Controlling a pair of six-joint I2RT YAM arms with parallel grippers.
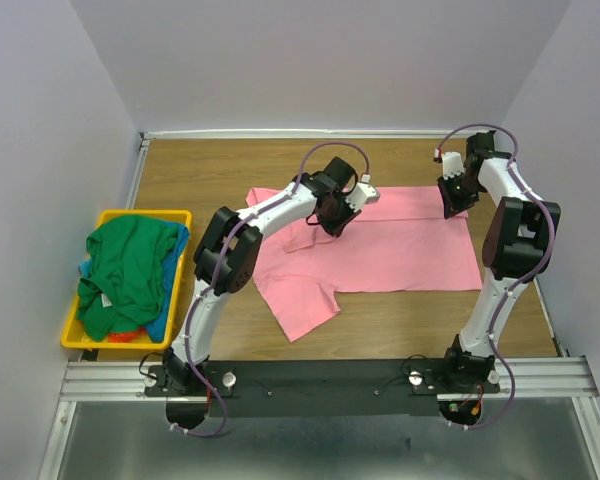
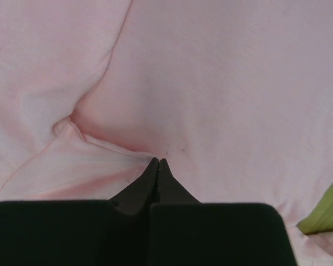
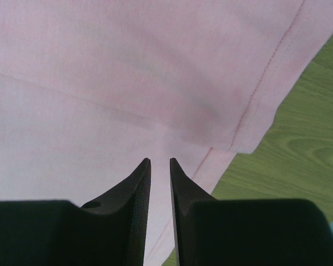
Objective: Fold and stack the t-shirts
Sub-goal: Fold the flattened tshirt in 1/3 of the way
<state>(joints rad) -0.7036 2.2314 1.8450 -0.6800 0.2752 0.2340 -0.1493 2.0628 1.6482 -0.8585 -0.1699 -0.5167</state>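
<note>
At tabletop (image 1: 220, 170) centre: pink shirt (image 1: 400, 250), far edge doubled over. Left tool (image 2: 158, 162) tips together, pinching cloth ridge. Right tool (image 3: 160, 162) tips slightly apart over hem corner, gripping nothing. Risks: shallow pinch slips; one-sided pull skews fold. Count: pink shirt 1; bin (image 1: 130, 214) 1, holding green shirt (image 1: 130, 270) 1, blue bit (image 1: 170, 315), orange bit (image 1: 130, 336); tools 2.

Looks like a robotics lab cell. Told by a bare wooden desk (image 1: 410, 325) boxed in along its far, left and right edges by plain pale walls (image 1: 320, 60), with two cabled arms (image 1: 205, 310) bolted to an aluminium rail (image 1: 110, 376) at the near edge. At the left edge, a yellow bin (image 1: 145, 215) heaped with t-shirts (image 1: 130, 270).
</note>
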